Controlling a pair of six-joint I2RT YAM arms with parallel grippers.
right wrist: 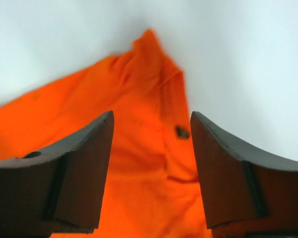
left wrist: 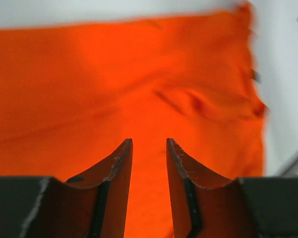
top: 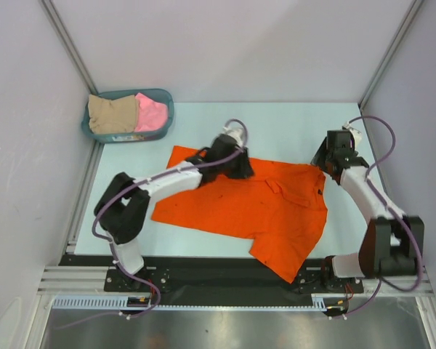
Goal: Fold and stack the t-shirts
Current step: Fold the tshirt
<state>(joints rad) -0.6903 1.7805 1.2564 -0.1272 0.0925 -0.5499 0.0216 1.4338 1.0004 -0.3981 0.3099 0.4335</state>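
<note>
The bright orange t-shirt (top: 240, 207) lies spread on the pale table, its neck opening at the right. It fills the left wrist view (left wrist: 114, 89) and shows in the right wrist view (right wrist: 139, 99). My left gripper (top: 241, 169) hovers over the shirt's far edge, jaws a little apart with nothing between them (left wrist: 149, 141). My right gripper (top: 321, 161) is at the shirt's far right corner, open wide and empty (right wrist: 151, 115). The pink t-shirt (top: 151, 113) and the beige t-shirt (top: 110, 115) lie crumpled in the basket.
The teal plastic basket (top: 167, 109) stands at the table's far left corner. Grey walls close in the left, back and right sides. A small dark label (right wrist: 181, 132) sits on the shirt near my right fingers. Bare table (top: 291, 131) lies beyond the shirt.
</note>
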